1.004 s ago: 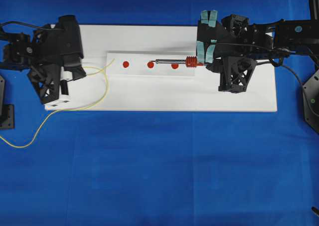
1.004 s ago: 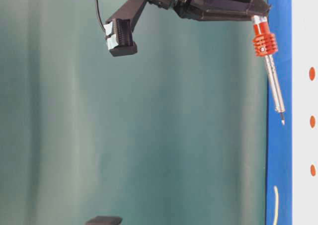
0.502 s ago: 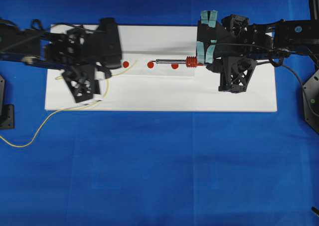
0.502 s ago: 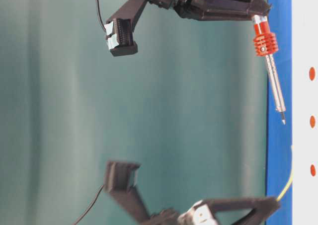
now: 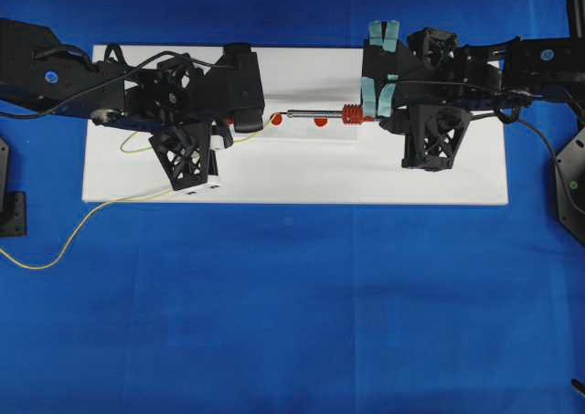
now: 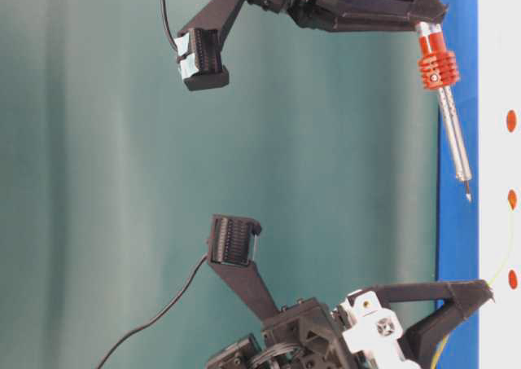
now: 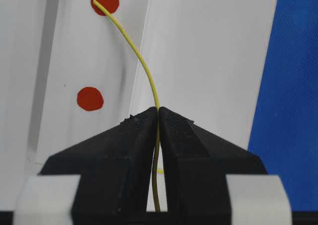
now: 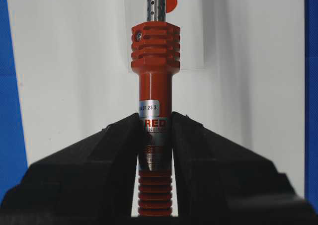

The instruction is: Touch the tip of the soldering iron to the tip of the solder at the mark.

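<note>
the two arms close off the middle of the white board point(image 5: 302, 181) from either side; between them only a short gap stays free, crossed by the soldering iron point(image 5: 324, 113) shaft; the solder point(image 5: 64, 242) trails over the blue desk point(image 5: 302, 313) at left; the desk in front lies bare.

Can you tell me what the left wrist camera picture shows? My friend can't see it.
The left gripper is shut on the solder, a thin yellow wire that curves up to the far red dot on a white board. A second red dot sits nearer.
</note>
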Tool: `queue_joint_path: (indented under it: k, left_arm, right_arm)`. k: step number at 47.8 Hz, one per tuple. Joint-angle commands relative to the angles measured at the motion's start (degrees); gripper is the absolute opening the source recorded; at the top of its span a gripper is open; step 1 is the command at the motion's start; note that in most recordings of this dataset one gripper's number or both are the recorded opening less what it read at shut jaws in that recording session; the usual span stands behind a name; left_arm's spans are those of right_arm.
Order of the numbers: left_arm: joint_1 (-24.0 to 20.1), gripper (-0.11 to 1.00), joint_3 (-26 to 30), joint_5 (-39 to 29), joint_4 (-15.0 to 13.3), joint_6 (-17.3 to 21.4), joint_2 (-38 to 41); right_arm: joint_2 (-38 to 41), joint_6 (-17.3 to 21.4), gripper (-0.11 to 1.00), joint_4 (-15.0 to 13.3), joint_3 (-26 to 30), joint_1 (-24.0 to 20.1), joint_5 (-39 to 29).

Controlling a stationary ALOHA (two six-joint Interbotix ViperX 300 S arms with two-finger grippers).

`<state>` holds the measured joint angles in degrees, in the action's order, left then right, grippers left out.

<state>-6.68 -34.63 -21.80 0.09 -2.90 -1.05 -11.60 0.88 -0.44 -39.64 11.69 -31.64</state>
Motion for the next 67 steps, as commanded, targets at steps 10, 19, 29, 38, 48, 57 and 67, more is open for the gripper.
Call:
queue_joint_path:
  k: [10,19,29,38,48,57,67]
  left_arm:
    - [0.18,0.02,0.88,-0.09,0.09,0.00,-0.62]
    - [0.18,0.02,0.88,-0.53,0.09,0.00,-0.70]
    - [0.18,0.02,0.97,-0.62,0.09,0.00,-0.62]
    - [0.18,0.02,1.05,-0.62,0.09,0.09,-0.62]
    - [0.26,0.02,1.32,-0.62,0.09,0.09,-0.62]
    - [0.88,0.02,1.23,-0.62,0.09,0.00,-0.53]
    - [0.97,0.02,1.23,-0.62,0.09,0.00,-0.62]
  right_arm:
    - [-1.32,0.00,0.06,-0.09,0.35,0.18,0.44]
    - [-0.62,0.00,0.06,-0.09,0.18,0.09,0.44]
    - [0.97,0.00,0.06,-0.09,0.53,0.09,0.35]
    - [2.81,0.00,0.06,-0.09,0.79,0.09,0.44]
    - [3.78,0.00,0.06,-0.09,1.14,0.18,0.88]
    - [4.22,0.00,0.06,-0.09,1.23,0.09,1.49]
    - [4.83,0.00,0.06,-0.09,1.67,0.09,1.58]
